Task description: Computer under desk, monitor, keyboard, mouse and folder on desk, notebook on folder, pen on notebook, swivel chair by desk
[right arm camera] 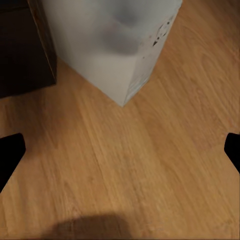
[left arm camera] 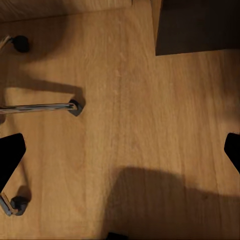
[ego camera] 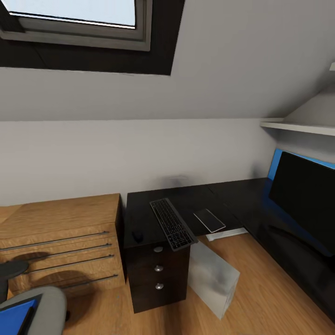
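The black desk point(ego camera: 232, 195) carries the keyboard point(ego camera: 172, 224), set at an angle and overhanging the front edge. The small dark mouse point(ego camera: 137, 235) lies to its left. To its right lies a flat dark rectangle point(ego camera: 210, 219), possibly the notebook. The monitor point(ego camera: 304, 200) stands on the desk's right wing. Under the desk the grey computer point(ego camera: 211, 277) point(right arm camera: 115, 45) stands tilted. At lower left, the swivel chair point(ego camera: 39, 302) holds the blue folder point(ego camera: 16, 316). I cannot make out the pen. My left gripper point(left arm camera: 121, 152) is open over the floor by the chair's chrome base point(left arm camera: 40, 106). My right gripper point(right arm camera: 121, 152) is open near the computer.
A wooden chest point(ego camera: 60, 232) with long bar handles stands left of the desk's drawer unit point(ego camera: 159, 268) point(left arm camera: 200, 25). A white shelf point(ego camera: 298, 126) hangs above the monitor, under a sloped ceiling with a skylight point(ego camera: 74, 14). Wood floor point(ego camera: 270, 298) lies between the computer and the right wing.
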